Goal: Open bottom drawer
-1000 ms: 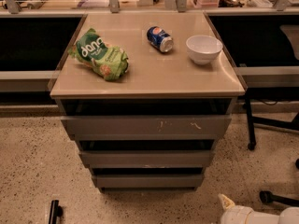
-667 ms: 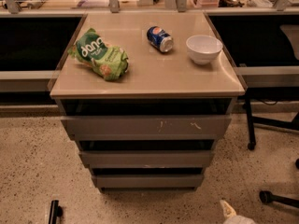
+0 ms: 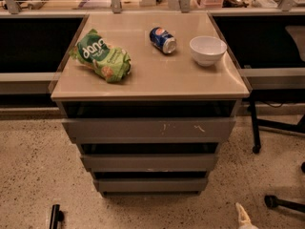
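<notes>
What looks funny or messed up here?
The blue can lies on its side on the cabinet top, and the top drawer front has pale scratches. The gripper is at the bottom edge, lower right of the bottom drawer.

Drawer cabinet (image 3: 152, 82), tan top, centre of view on speckled floor (image 3: 33, 166).
- On the cabinet top: green snack bag (image 3: 101, 56) at its left, blue soda can (image 3: 162, 40) lying on its side at middle rear, white bowl (image 3: 208, 50) at its right, upright.
- Cabinet front: three grey drawer fronts, a dark gap above each. Top drawer (image 3: 147, 128) has pale scratches; middle drawer (image 3: 150, 162) sits below it; bottom drawer (image 3: 152, 185) is lowest and unmarked.
- Gripper (image 3: 242, 216): pale tip at the frame's lower edge, below and right of the cabinet, apart from it.
</notes>
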Controlling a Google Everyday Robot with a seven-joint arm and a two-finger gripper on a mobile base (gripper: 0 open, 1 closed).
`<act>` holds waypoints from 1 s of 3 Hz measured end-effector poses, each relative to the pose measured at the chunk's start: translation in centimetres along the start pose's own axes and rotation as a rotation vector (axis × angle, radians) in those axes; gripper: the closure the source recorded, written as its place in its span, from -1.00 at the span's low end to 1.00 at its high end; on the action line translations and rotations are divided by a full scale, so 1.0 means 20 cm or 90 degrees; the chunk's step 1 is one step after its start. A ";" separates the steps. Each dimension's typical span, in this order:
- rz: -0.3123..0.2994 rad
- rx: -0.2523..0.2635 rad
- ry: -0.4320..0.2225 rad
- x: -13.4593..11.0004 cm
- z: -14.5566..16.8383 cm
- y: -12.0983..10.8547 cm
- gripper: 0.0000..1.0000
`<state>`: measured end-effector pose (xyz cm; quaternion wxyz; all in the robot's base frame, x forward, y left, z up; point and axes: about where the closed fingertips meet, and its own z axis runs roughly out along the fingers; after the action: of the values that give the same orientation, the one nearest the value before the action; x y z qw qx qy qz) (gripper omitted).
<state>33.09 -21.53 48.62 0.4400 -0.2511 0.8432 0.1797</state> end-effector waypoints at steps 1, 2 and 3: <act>0.034 -0.016 -0.022 0.06 0.09 0.02 -1.00; 0.034 -0.017 -0.021 0.06 0.09 0.03 -1.00; 0.059 -0.009 -0.047 0.12 0.15 0.03 -1.00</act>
<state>33.46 -20.11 45.12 0.4604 -0.2078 0.8358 0.2153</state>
